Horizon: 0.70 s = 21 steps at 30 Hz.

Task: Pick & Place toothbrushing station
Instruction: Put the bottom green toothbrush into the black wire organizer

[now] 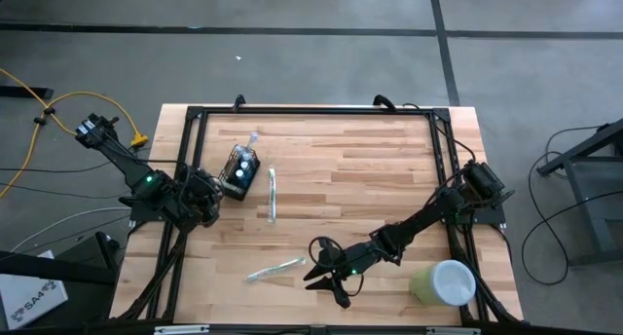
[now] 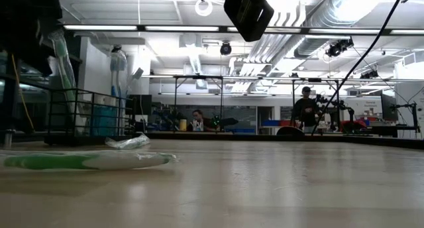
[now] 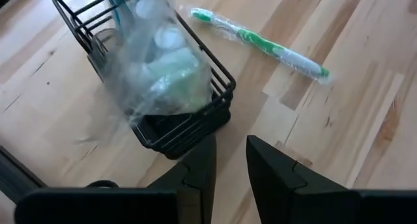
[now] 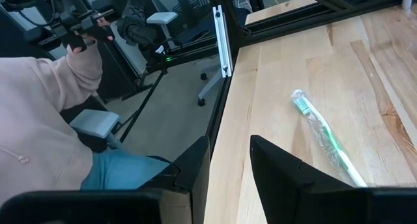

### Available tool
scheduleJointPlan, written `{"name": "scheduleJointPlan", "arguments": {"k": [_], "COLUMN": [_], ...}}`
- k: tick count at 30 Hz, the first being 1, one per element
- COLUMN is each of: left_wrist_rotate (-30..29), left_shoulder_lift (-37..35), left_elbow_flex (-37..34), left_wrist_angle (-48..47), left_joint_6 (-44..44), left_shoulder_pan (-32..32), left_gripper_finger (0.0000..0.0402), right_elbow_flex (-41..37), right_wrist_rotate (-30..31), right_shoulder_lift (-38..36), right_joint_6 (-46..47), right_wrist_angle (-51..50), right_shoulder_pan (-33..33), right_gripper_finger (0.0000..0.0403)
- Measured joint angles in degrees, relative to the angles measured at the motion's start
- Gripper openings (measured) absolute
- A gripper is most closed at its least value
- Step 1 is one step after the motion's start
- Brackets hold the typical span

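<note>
My left gripper (image 1: 216, 194) sits at the table's (image 1: 389, 179) left edge, and in my left wrist view its fingers (image 3: 199, 172) stand a little apart with nothing between them. The gap is narrow, and bare wood shows through it. Just past those fingertips is the holder (image 1: 241, 171), the black wire cup. It sits on the wood at the left of the table, close to my gripper but not touching it. Up close, the holder (image 3: 163, 113) has crinkled clear wrapping and pale items bulging out of its top.

Next along, beside the holder, a wrapped toothbrush (image 1: 273, 195) lies flat on the boards. My left wrist view shows the green and white of it (image 3: 260, 43) under its plastic sleeve. Nearer the front edge a second brush (image 1: 275, 270) lies at a slant, also wrapped.

On to my right gripper (image 1: 331, 279), well above the front of the table, just right of that second brush. Its fingers (image 4: 195, 165) are parted too and hold nothing. The second brush (image 4: 324, 138) lies ahead of them, off to one side. Beyond the table edge a person in a pale sleeve (image 4: 39, 113) sits.

Far right, by the front corner, a green cup (image 1: 443, 282) lies near my right arm.
</note>
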Motion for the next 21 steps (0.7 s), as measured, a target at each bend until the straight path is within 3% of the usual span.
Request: {"name": "scheduleJointPlan", "arguments": {"k": [5, 11, 21], "left_wrist_rotate": [1.71, 7.78, 7.81], "left_shoulder_lift": [0.00, -0.02, 4.10], "left_elbow_flex": [0.10, 0.11, 0.17], "left_wrist_angle": [0.08, 4.60, 35.86], "left_joint_6": [-0.20, -0.79, 17.50], "left_shoulder_pan": [-0.01, -0.19, -5.98], "left_gripper_finger": [0.0081, 0.0081, 0.0081], "right_elbow_flex": [0.00, 0.00, 0.00], "right_wrist_rotate": [0.00, 0.00, 0.04], "right_shoulder_lift": [0.00, 0.00, 0.00], "right_joint_6": [0.00, 0.00, -0.13], "right_wrist_angle": [0.00, 0.00, -0.80], "right_shoulder_pan": [0.00, 0.00, 0.00], "right_gripper_finger": [0.0103, 0.0103, 0.0103]}}
